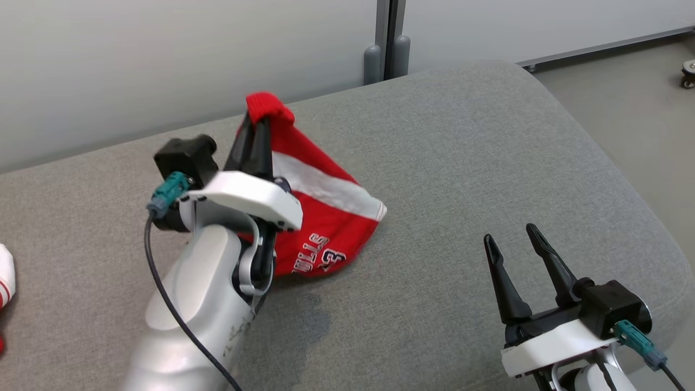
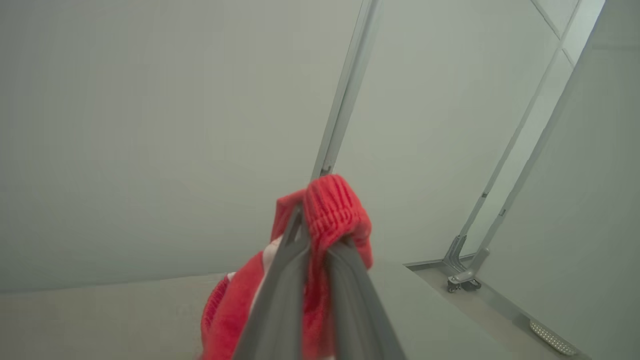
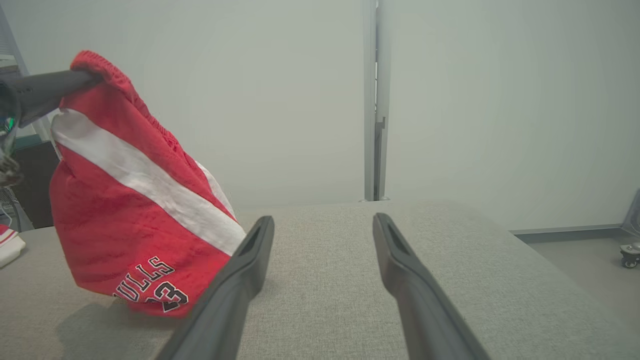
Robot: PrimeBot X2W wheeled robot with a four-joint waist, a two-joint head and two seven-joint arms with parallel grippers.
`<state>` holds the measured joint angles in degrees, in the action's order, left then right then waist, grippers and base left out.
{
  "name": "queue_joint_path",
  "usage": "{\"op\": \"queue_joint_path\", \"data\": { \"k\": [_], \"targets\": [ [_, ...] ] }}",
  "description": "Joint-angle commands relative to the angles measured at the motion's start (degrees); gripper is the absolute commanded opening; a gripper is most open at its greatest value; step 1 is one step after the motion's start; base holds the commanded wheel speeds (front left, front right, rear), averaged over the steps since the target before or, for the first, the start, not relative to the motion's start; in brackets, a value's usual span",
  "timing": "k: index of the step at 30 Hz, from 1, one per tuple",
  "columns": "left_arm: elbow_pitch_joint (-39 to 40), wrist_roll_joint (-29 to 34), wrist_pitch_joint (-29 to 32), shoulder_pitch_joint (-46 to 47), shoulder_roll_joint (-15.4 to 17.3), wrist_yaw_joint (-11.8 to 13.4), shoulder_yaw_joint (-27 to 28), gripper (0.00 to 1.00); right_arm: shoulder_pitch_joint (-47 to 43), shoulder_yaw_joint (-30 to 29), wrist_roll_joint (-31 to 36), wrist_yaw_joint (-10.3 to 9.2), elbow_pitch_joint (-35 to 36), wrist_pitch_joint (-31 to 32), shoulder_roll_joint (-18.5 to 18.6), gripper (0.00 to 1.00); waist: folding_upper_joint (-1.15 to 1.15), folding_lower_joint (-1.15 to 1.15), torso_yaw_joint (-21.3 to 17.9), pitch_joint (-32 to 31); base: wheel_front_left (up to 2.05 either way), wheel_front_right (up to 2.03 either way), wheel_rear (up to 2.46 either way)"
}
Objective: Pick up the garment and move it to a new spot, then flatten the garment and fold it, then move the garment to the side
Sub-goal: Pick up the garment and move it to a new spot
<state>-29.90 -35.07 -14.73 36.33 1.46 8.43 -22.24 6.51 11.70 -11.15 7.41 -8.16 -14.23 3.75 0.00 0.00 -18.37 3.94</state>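
Note:
The garment (image 1: 320, 212) is red with a white stripe and black-and-white lettering. It hangs above the grey cushioned surface (image 1: 461, 163), lifted by its ribbed red band. My left gripper (image 1: 258, 122) is shut on that band, fingers pointing up and away. In the left wrist view the band (image 2: 332, 210) bunches over the closed fingertips. The right wrist view has the garment (image 3: 130, 200) dangling at the left, its lower edge just above the cushion. My right gripper (image 1: 510, 236) stands open at the lower right, well apart from the garment, nothing between its fingers (image 3: 255, 245).
A white and red cloth item (image 1: 5, 277) lies at the cushion's left edge. Pale wall panels (image 1: 190, 54) with a grey post (image 1: 386, 41) stand behind. The cushion drops off to bare floor (image 1: 640, 103) at the right, where a caster wheel (image 1: 688, 73) sits.

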Motion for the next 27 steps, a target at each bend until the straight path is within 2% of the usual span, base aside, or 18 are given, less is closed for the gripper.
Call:
{"op": "queue_joint_path", "data": {
  "k": [1, 10, 11, 12, 15, 20, 23, 27],
  "targets": [
    [0.10, -0.55, -0.27, 0.46, 1.42, -0.60, 0.72, 0.00, 1.75, 1.36, -0.72, 0.08, 1.21, -0.77, -0.11, 1.00, 0.00, 0.00, 0.11, 0.26, 0.00, 0.00, 0.00],
    [-14.03, -10.20, -0.27, 0.20, 1.42, -4.32, -11.13, 0.00, 2.65, 2.92, -1.10, 0.08, 0.07, -0.77, -0.32, 1.00, 0.00, 0.00, 1.31, 0.46, 0.00, 0.00, 0.00],
    [-14.88, -10.75, -0.27, 0.37, 1.42, -4.35, -12.09, 0.56, 2.75, 3.11, -1.11, 0.08, -0.09, -0.77, -0.31, 1.00, 0.00, 0.00, 1.42, 0.34, 0.00, 0.00, 0.00],
    [-15.72, -11.48, -0.27, 0.42, 1.42, -4.49, -13.09, 1.00, 2.82, 3.26, -1.14, 0.08, -0.26, -0.77, -0.28, 1.00, 0.00, 0.00, 1.54, 0.17, 0.00, 0.00, 0.00],
    [-16.39, -12.27, -0.27, 0.96, 1.42, -4.21, -14.91, 1.00, 2.63, 3.10, -1.35, 0.08, -0.55, -0.77, -0.25, 1.00, 0.00, 0.00, 2.25, -0.58, 0.00, 0.00, 0.00],
    [-13.39, -5.81, -0.27, 1.29, 1.42, -2.03, -15.89, 1.00, 1.50, 2.43, -1.39, 0.08, -0.76, -0.77, -0.15, 1.00, 0.00, 0.00, 4.22, -2.03, 0.00, 0.00, 0.00],
    [-10.56, -2.47, -0.27, -0.06, 1.42, -1.16, -14.17, 1.00, 0.95, 2.31, -1.35, 0.08, -0.73, -0.77, -0.02, 1.00, 0.00, 0.00, 5.64, -2.95, 0.00, 0.00, 0.00],
    [-6.21, 0.31, -0.27, -2.32, 1.66, -1.30, -10.81, 1.00, 0.55, 2.00, -1.28, 0.08, -0.58, -0.77, 0.01, 1.00, 0.00, 0.00, 7.12, -3.77, 0.00, 0.00, 0.00]
  ]
}}
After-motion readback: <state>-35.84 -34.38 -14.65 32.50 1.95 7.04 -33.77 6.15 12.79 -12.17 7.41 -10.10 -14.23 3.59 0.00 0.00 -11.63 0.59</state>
